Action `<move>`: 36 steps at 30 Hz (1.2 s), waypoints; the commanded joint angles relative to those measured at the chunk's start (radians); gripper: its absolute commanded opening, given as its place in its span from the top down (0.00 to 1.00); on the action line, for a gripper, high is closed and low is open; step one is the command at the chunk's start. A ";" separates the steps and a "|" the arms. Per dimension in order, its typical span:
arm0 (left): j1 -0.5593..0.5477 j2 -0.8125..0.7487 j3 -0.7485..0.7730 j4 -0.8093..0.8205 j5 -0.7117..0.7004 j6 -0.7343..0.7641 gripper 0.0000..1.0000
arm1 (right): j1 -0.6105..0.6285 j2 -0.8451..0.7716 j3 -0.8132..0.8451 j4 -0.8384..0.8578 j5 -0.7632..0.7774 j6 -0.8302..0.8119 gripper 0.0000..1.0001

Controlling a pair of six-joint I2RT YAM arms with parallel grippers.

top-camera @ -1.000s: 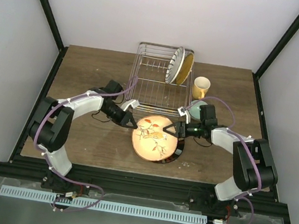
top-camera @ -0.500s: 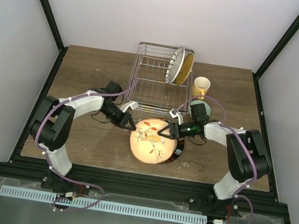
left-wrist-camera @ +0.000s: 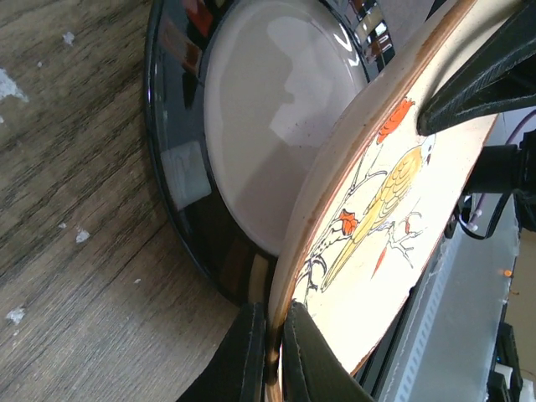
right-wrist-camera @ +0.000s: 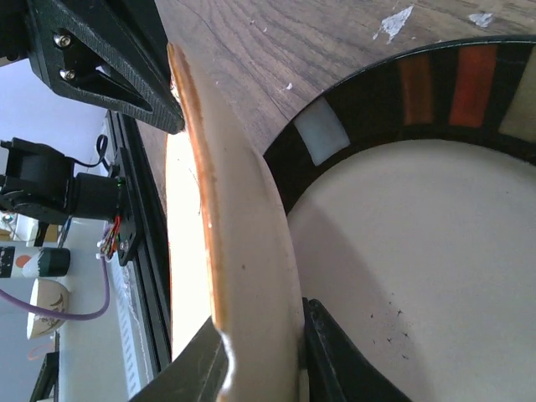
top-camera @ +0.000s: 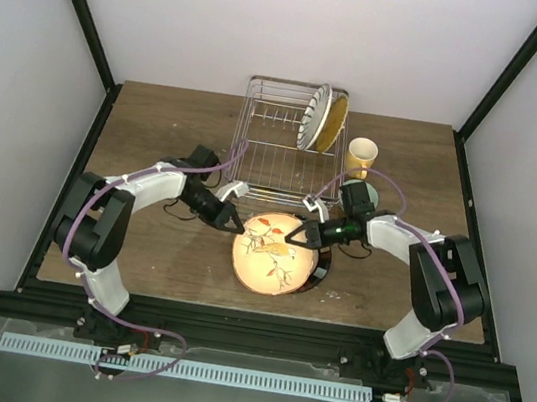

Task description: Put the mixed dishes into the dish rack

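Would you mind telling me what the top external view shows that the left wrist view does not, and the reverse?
Only the top view shows the rack with two plates upright in it and the mug beside it. Only the left wrist view shows, close up, the left gripper shut on the bird plate's rim and the dark plate's beige centre. Both show the bird plate over the dark plate, with the right gripper on its opposite rim.

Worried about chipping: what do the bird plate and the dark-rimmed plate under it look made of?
The bird plate looks like glazed ceramic, cream, with a brownish rim edge. The dark-rimmed plate: glossy glazed ceramic or glass; its black rim mirrors highlights.
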 commanded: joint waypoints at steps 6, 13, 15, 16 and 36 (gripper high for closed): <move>-0.009 -0.041 0.040 0.078 0.055 -0.046 0.69 | 0.039 -0.107 0.082 -0.069 -0.021 -0.013 0.98; -0.008 -0.105 0.025 0.066 0.011 -0.037 0.52 | 0.039 -0.134 0.096 -0.101 0.007 -0.009 0.99; -0.004 -0.133 0.018 0.064 -0.012 -0.037 0.49 | 0.039 -0.136 0.100 -0.114 0.016 -0.009 0.99; -0.002 -0.150 0.015 0.059 -0.034 -0.035 0.48 | 0.039 -0.138 0.104 -0.124 0.022 -0.012 0.99; 0.197 -0.493 -0.087 0.275 -0.484 -0.179 0.43 | 0.054 -0.203 0.591 -0.271 0.647 0.097 0.99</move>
